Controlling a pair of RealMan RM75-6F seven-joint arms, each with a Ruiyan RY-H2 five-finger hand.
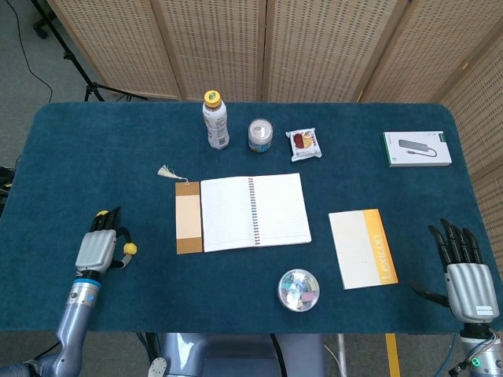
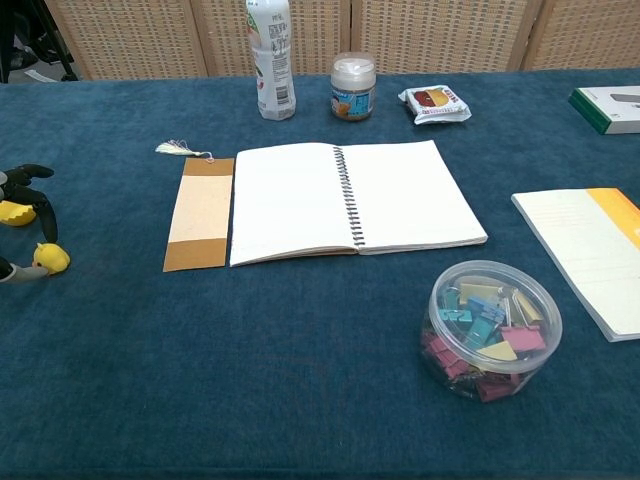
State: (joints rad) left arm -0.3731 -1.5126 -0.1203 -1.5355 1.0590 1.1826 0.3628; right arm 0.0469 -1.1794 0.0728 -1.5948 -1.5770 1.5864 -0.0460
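Notebook [image 1: 252, 212] lies mid-worktop [image 1: 94, 157]; bookmark [image 1: 189, 217] touches its left edge; bottle [image 1: 215, 119] and jar [image 1: 260, 135] behind; clip tub [image 1: 299, 290] in front.

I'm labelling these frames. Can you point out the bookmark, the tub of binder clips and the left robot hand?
bookmark [image 2: 199, 213], chest view, middle of its brown card.
tub of binder clips [image 2: 492, 325], chest view, its clear lid.
left robot hand [image 1: 97, 249], head view, back of the hand.

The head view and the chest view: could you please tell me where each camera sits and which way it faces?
Head view: high above the near edge, looking steeply down on the table; the left hand and right hand show with their forearms.
Chest view: low at the near edge, looking across towards the screens; only the left hand shows, at the left edge.
Shared: the open notebook, clip tub, bottle.
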